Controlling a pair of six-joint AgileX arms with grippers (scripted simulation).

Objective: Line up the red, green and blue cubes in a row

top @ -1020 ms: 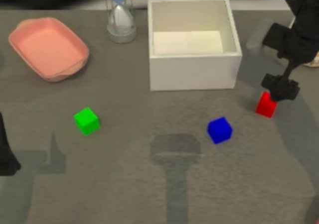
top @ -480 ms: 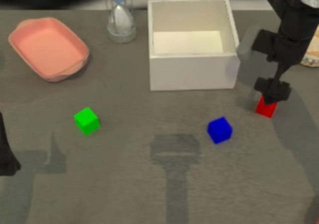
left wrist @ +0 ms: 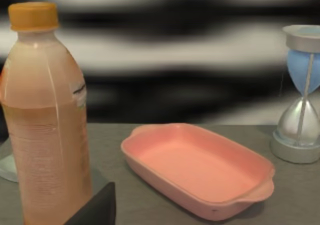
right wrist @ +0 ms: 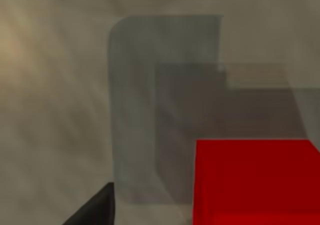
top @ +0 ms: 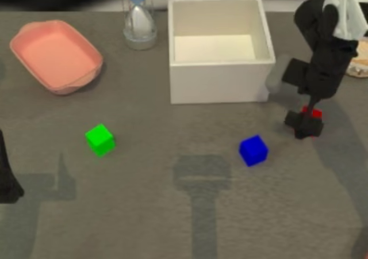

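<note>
- Grey table [top: 172, 213] fills the top view, with soft shadows of the arms across it.
- Red cube [top: 313, 113] — small, plain, bright red — is mostly hidden from above; only a sliver shows at the right gripper [top: 305, 124], near the table's right side, just past the white box's [top: 218, 86] right front corner.
- Right gripper sits directly over the red cube, its dark fingers down on either side of it. The right wrist view shows the cube's flat red face [right wrist: 257, 182] filling one corner, very close, with one dark fingertip [right wrist: 95, 210] beside it and a gap of table between them; whether the fingers have closed on the cube I cannot tell.
- Blue cube [top: 253, 150] — deep blue, turned slightly — lies on the table near the gripper, toward the middle, apart from it.
- Green cube [top: 100, 139] lies well apart, toward the left.
- Left gripper [top: 7, 181] is parked at the table's left edge; its wrist view shows a pink dish [left wrist: 197, 167], an orange-capped bottle [left wrist: 45, 115] and an hourglass [left wrist: 301, 95].
</note>
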